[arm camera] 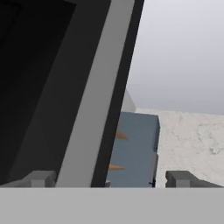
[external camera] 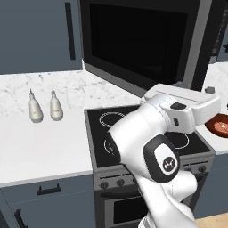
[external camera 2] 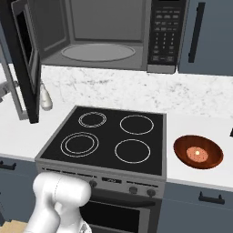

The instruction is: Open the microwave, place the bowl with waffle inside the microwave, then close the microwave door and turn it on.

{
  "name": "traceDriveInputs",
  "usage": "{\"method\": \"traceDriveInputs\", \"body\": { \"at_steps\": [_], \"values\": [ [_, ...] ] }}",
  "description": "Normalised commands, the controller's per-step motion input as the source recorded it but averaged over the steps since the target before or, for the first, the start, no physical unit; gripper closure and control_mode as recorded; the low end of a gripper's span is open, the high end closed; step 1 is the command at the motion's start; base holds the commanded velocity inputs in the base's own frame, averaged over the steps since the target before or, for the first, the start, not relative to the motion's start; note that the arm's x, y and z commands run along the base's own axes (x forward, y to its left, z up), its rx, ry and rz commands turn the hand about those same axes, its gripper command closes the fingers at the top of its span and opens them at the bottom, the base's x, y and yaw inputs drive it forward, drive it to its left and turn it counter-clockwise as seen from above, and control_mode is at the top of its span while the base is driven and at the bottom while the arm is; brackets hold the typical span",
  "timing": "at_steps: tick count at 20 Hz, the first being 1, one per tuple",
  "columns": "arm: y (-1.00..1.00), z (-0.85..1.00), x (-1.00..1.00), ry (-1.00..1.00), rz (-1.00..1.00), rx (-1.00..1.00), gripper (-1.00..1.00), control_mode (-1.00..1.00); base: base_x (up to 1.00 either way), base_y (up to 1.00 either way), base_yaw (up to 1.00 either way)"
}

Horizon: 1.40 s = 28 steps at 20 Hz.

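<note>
One risk: my gripper [arm camera: 105, 179], jaws spread, straddles the microwave door [arm camera: 87, 96]'s edge; pulling away carelessly could snag it and swing it shut.

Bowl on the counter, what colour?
Reddish-brown bowl, with a small lighter-spotted waffle inside. Clearest in the right base view.

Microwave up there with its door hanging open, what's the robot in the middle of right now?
The microwave above the stove has its door swung wide open to the left, and its inside holds nothing but the turntable. The gripper is open, its fingertips either side of the door's grey edge with nothing held. The bowl with the waffle in it sits on the counter right of the stove, not yet picked up. So the door is open; moving the bowl comes next.
</note>
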Motion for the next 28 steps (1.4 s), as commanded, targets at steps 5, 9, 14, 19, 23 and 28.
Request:
{"method": "traceDriveInputs", "body": {
  "at_steps": [5, 9, 14, 19, 23, 28],
  "values": [
    [0.15, 0.00, -0.73, 0.00, -0.02, 0.02, -1.00, -1.00, 0.00, 0.00, 0.00],
    [0.52, 0.00, -0.58, 0.03, 0.06, 0.00, -1.00, -1.00, 0.00, 0.00, 0.00],
    [0.63, 0.00, -0.30, 0.09, 0.03, 0.00, -1.00, -1.00, 0.00, 0.00, 0.00],
    [0.72, -0.13, -0.01, 0.15, 0.00, 0.00, -1.00, -1.00, 0.00, 0.00, 0.00],
    [0.29, -0.22, -0.07, 0.06, -0.03, 0.09, -1.00, -1.00, 0.00, 0.00, 0.00],
    [-0.29, -0.01, -0.55, 0.00, 0.01, 0.08, -1.00, -1.00, 0.00, 0.00, 0.00]
  ]
}}
